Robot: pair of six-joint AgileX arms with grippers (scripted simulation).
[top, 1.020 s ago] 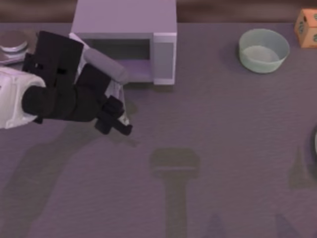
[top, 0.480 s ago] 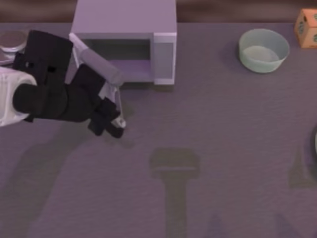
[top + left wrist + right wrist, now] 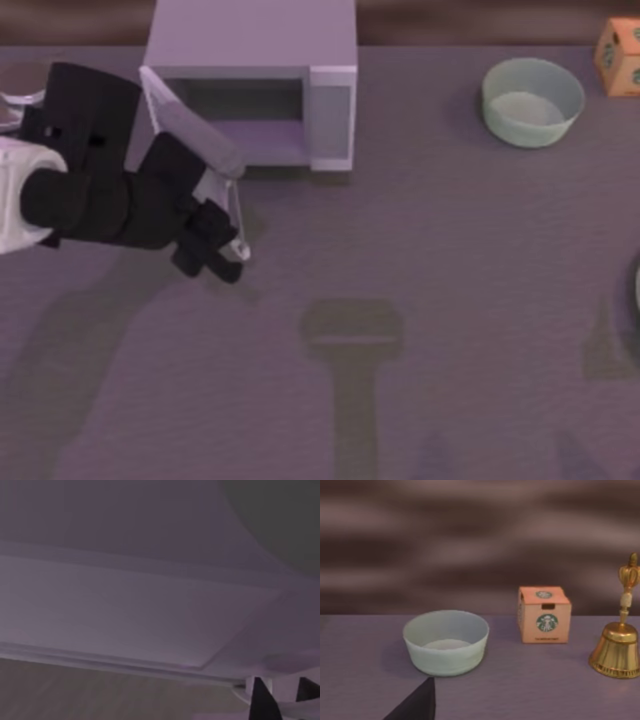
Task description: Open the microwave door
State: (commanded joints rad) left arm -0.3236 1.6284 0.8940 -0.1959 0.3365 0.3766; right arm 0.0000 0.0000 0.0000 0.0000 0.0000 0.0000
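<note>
The microwave (image 3: 250, 35) stands at the back of the table, left of centre. Its cavity shows. The microwave door (image 3: 195, 125) is swung out to the left, its free edge pointing toward the table's front. My left gripper (image 3: 228, 250) is at that free edge. In the left wrist view the door (image 3: 125, 615) fills most of the picture, and the left gripper (image 3: 284, 696) is shut on the pale handle piece at its edge. My right gripper (image 3: 420, 705) shows only as a dark tip at the right wrist view's border, facing the bowl.
A pale green bowl (image 3: 532, 100) sits at the back right, with an orange box (image 3: 620, 55) in the far right corner. A gold bell (image 3: 620, 645) stands beside the box (image 3: 544, 614). A metal scale (image 3: 18, 88) is partly hidden behind my left arm.
The door has swung wider open. My left gripper, still on its edge, has moved left and slightly toward the table's front.
</note>
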